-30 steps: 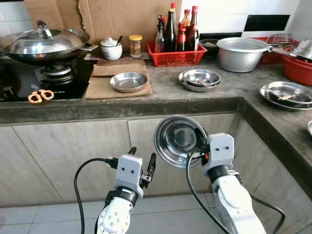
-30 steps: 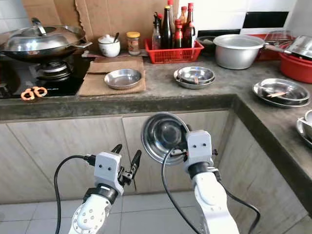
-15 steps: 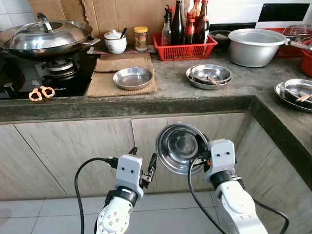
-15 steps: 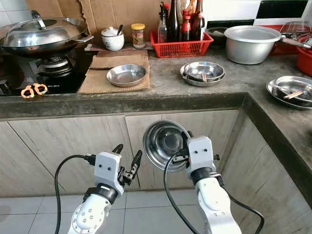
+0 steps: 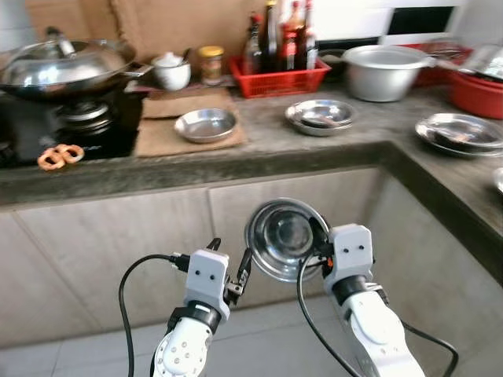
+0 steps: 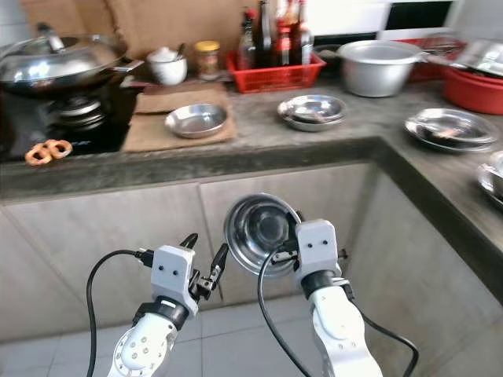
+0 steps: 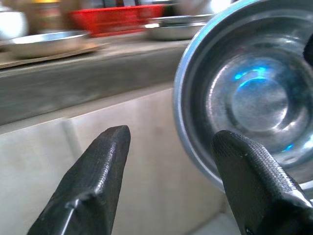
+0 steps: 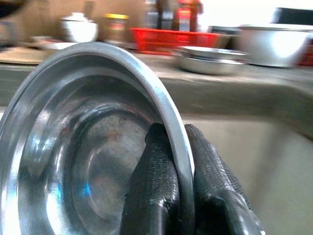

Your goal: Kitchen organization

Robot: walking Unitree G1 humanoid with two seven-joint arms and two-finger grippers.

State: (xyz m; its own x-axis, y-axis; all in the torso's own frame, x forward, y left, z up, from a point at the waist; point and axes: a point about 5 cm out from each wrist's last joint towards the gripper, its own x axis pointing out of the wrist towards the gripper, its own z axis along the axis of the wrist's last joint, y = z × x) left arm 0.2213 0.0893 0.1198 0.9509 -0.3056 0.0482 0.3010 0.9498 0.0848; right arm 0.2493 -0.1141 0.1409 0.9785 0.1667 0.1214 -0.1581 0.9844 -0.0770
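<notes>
With my right gripper clamped on the steel bowl rim and my left gripper spread empty, I should lift clear of the countertop front edge before setting down.

Light: even, fairly bright indoor light.
Blur: head views soft with motion; wrist backgrounds out of focus.
Glare: blue glints inside the steel bowl.

The right hand pinches the steel bowl's rim between its black fingers.
</notes>
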